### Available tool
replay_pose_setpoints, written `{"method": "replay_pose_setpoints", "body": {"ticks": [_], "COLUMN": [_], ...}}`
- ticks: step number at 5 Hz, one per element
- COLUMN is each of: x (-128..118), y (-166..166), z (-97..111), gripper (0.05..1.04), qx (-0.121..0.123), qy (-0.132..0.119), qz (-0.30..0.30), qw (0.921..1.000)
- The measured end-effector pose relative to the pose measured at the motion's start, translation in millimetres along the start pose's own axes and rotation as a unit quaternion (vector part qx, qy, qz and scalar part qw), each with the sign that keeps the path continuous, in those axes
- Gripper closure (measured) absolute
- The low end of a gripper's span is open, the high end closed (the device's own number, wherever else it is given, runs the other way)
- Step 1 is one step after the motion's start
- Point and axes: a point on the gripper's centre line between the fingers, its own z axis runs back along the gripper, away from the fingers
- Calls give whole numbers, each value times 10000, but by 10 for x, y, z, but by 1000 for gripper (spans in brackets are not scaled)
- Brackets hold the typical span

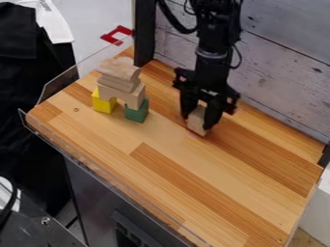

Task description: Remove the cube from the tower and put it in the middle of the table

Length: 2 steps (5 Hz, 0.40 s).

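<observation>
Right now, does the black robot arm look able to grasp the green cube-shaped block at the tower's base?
Probably not: its black two-finger pincer has a pale wooden block between its fingers, and the green block supports one side of the natural-wood bridge piece, with more pieces above.

Robotics lab, by look of it. Black robot arm point(213, 58) with trailing cables at one o'clock, over wooden table point(161, 140). Clear guard point(61, 86) edging table at ten o'clock. Grey plank panel point(283, 62) at two o'clock, like backdrop. Small block tower point(121, 82) at eleven o'clock, test-piece sort. Black cloth point(19, 72) at ten o'clock, beyond table. Dark metal plate point(32, 231) with bolt point(45, 221) at seven o'clock.
</observation>
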Motion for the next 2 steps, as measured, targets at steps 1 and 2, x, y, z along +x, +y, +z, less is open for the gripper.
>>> {"method": "replay_pose_setpoints", "body": {"ticks": [1, 2], "x": [46, 8], "y": [4, 14], "z": [-9, -8], "gripper": [440, 177], "qx": [5, 38], "qy": [0, 117], "qz": [48, 115], "qw": [10000, 9999]}}
